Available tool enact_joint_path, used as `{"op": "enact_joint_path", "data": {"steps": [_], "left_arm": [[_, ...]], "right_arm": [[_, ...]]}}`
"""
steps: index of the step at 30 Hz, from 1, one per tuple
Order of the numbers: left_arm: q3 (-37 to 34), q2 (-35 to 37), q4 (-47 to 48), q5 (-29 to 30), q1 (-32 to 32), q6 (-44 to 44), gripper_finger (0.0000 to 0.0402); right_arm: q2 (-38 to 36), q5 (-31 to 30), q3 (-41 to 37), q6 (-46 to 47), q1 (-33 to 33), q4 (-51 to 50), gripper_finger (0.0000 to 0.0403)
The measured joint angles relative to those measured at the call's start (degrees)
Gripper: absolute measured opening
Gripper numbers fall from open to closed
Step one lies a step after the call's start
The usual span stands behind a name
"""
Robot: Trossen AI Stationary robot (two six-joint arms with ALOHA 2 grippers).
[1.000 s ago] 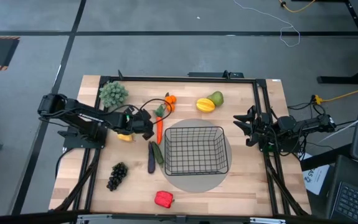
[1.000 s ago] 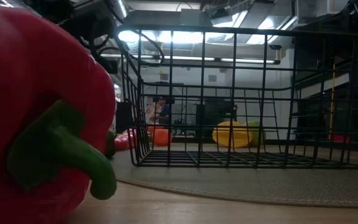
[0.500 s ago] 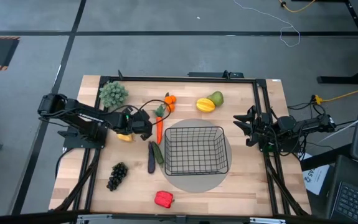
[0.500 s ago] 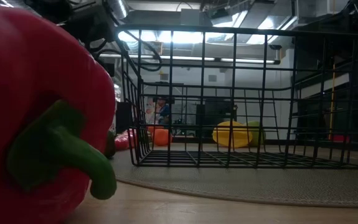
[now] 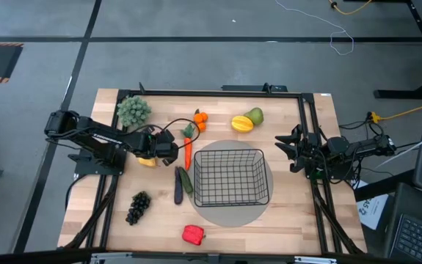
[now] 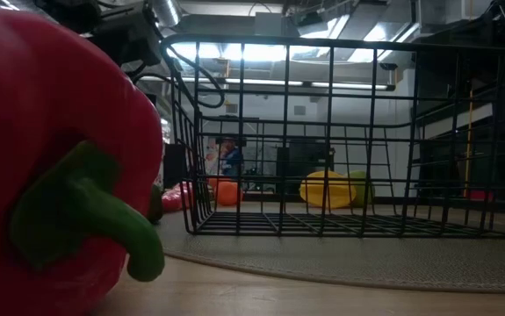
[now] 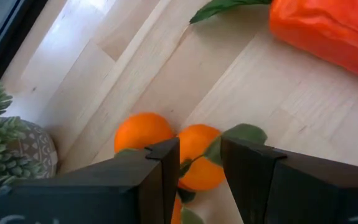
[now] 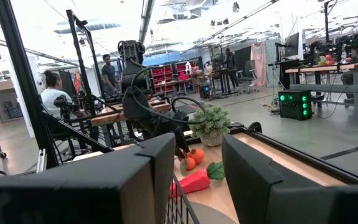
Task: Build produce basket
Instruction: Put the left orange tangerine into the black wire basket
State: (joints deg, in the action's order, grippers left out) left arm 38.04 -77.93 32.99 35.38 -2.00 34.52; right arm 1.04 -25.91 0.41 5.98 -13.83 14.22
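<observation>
Only the left wrist view shows the left pincer spread over the glossy orange clusters. From above, the empty wire-mesh basket stands centre on the wooden surface; the right pincer waits spread, right.

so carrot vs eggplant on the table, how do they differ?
The carrot is orange with a green leafy top; the eggplant is dark purple. The carrot lies beside the basket's far left corner, the eggplant nearer along that side, next to the cucumber. Both are slim, lie flat, outside the basket.
</observation>
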Motion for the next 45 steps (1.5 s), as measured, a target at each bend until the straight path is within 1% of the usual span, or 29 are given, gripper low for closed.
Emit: {"op": "enact_joint_path", "data": {"steps": [2, 4, 7, 11, 13, 16, 18, 20, 22, 25, 27, 30, 33, 39, 41, 45], "left_arm": [[0.0, 0.0, -0.5, 0.2, 0.0, -0.3, 0.0105], [0.6, 0.0, -0.2, 1.9, 0.0, -0.6, 0.0105], [3.8, 0.0, 1.1, 3.7, 0.0, -1.9, 0.0105], [10.7, 0.0, 11.7, 2.9, 0.0, -5.0, 0.0105], [14.0, 0.1, 18.5, 1.4, 0.0, -4.4, 0.0105], [18.0, 0.1, 27.9, -2.9, 0.0, -2.2, 0.0105], [20.1, 0.1, 32.4, -6.7, -0.2, -0.6, 0.0105], [20.7, 0.1, 34.9, -9.2, -0.6, -0.5, 0.0105], [20.1, 0.1, 35.1, -10.0, -1.4, -3.7, 0.0105], [16.8, 0.1, 34.2, -10.5, -2.6, -7.7, 0.0105], [13.9, 0.1, 31.4, -10.4, -3.3, -7.8, 0.0105], [10.2, 0.0, 24.8, -10.2, -3.8, -7.7, 0.0106], [8.1, 0.0, 20.4, -7.7, -4.2, -7.6, 0.0106], [6.2, 0.0, 22.5, -2.0, -4.2, -6.1, 0.0106], [6.1, 0.0, 22.2, -1.2, -4.1, -6.0, 0.0106], [6.0, 0.0, 21.6, -1.7, -4.1, -4.4, 0.0106]], "right_arm": [[0.0, 0.0, 0.0, 0.0, 0.0, 0.0, 0.0131], [0.0, 0.0, 0.0, 0.0, 0.0, 0.0, 0.0131], [0.0, 0.0, 0.0, 0.0, 0.0, 0.0, 0.0131], [0.0, 0.0, 0.0, 0.0, 0.0, 0.0, 0.0131], [0.0, 0.0, 0.0, 0.0, 0.0, 0.0, 0.0131], [0.0, 0.0, 0.0, 0.0, 0.0, 0.0, 0.0131], [0.0, 0.0, 0.0, 0.0, 0.0, 0.0, 0.0131], [0.0, 0.0, 0.0, 0.0, 0.0, 0.0, 0.0131], [0.0, 0.0, 0.0, 0.0, 0.0, 0.0, 0.0131], [0.0, 0.0, 0.0, 0.0, 0.0, 0.0, 0.0131], [0.0, 0.0, 0.0, 0.1, 0.0, 0.0, 0.0131], [0.0, 0.0, 0.0, 1.4, 0.0, 0.0, 0.0131], [0.0, 0.0, 0.0, 1.5, 0.0, 0.0, 0.0131], [0.0, 0.0, 0.0, 3.0, 0.0, 0.0, 0.0131], [0.0, 0.0, 0.0, 2.9, 0.0, 0.0, 0.0131], [0.0, 0.0, 0.0, 2.9, 0.0, 0.0, 0.0131]]}}
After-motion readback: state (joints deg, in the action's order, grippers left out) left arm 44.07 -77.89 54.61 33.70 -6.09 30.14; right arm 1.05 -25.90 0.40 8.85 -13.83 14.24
